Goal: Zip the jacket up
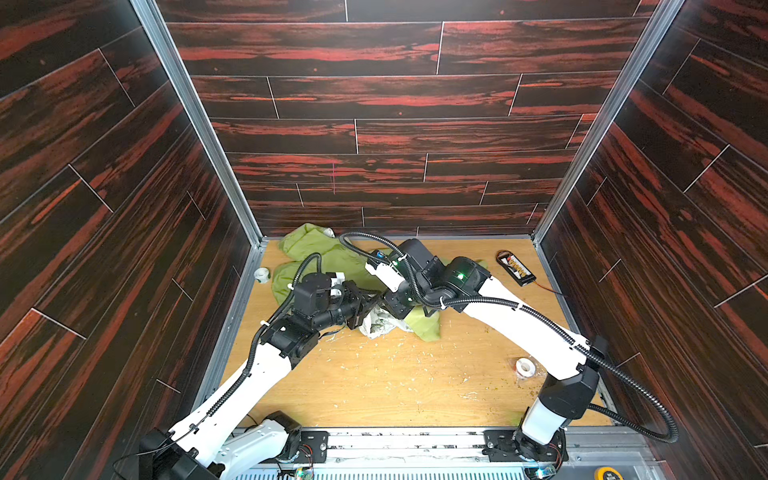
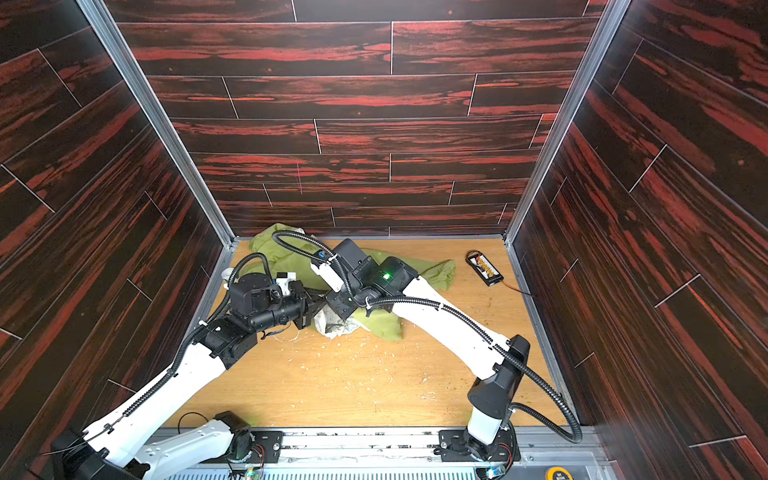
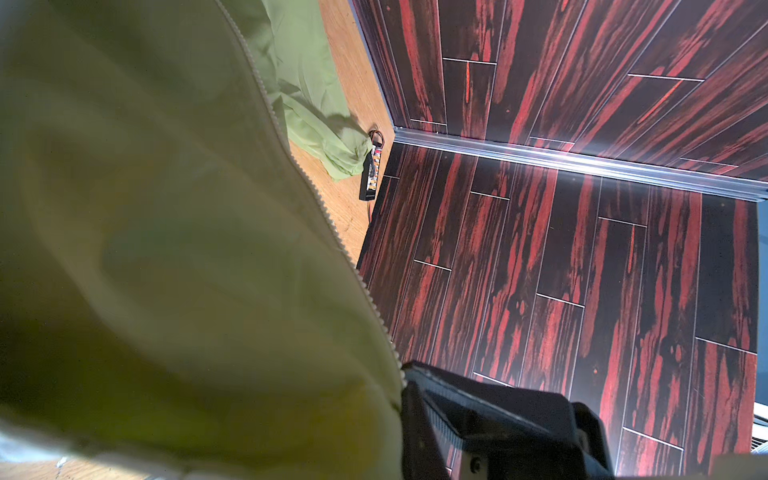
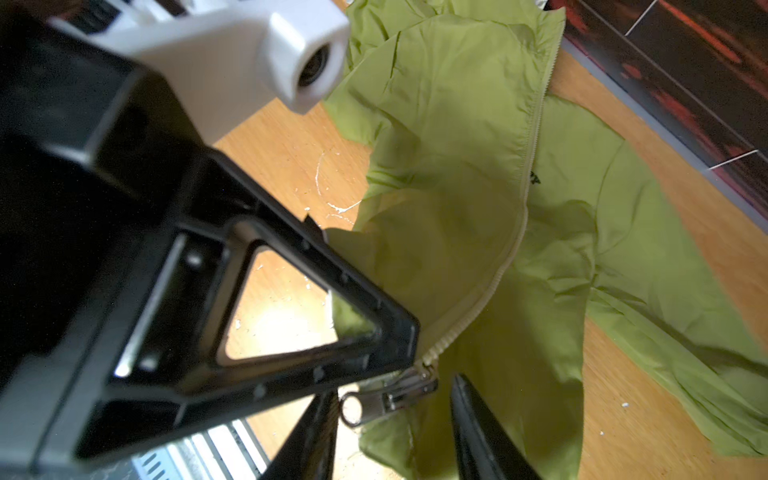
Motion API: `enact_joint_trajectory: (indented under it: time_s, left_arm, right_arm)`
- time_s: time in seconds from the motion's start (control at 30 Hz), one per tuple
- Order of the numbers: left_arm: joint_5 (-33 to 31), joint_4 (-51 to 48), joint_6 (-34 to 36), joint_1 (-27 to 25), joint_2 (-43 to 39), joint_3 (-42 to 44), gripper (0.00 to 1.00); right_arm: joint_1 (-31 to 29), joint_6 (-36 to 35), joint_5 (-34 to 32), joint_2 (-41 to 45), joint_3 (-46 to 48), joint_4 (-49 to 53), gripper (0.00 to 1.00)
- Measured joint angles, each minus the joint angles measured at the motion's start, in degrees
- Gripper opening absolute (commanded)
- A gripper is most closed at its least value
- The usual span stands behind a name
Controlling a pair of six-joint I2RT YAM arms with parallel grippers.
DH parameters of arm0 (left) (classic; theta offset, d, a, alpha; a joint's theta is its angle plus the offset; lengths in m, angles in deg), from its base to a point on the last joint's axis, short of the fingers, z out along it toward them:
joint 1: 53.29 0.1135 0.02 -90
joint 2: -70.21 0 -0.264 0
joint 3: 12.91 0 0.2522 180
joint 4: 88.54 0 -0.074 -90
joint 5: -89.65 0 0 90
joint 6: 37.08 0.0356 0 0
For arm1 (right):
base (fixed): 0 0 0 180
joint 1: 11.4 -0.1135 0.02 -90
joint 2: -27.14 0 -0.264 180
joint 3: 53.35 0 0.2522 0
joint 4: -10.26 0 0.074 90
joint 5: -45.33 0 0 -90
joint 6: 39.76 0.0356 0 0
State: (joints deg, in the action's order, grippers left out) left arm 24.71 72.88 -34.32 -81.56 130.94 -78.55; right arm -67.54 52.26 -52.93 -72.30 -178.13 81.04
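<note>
The lime-green jacket lies crumpled on the wooden floor at the back left, with its hem lifted toward the middle. My left gripper is shut on the jacket's hem, right at the lower end of the pale zipper teeth. In the right wrist view its black triangular finger presses the fabric beside the zipper. My right gripper is open. The metal slider with its pull tab hangs between the right gripper's two fingers, untouched.
White lining bunches under both grippers. A black board with coloured connectors lies at the back right. One tape roll sits at the right, another at the left wall. Dark walls enclose three sides.
</note>
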Motion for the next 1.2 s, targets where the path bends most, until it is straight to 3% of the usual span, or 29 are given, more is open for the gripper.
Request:
enact_joint_trajectory:
  time_s: [0.43, 1.2]
  left_arm:
    - [0.04, 0.33, 0.02, 0.26, 0.81, 0.0, 0.0]
    - [0.04, 0.31, 0.07, 0.31, 0.81, 0.0, 0.0]
  right_arm:
    - [-0.15, -0.15, -1.25, 0.0, 0.42, -0.98, 0.31]
    - [-0.15, 0.11, -0.79, 0.13, 0.57, -1.4, 0.3]
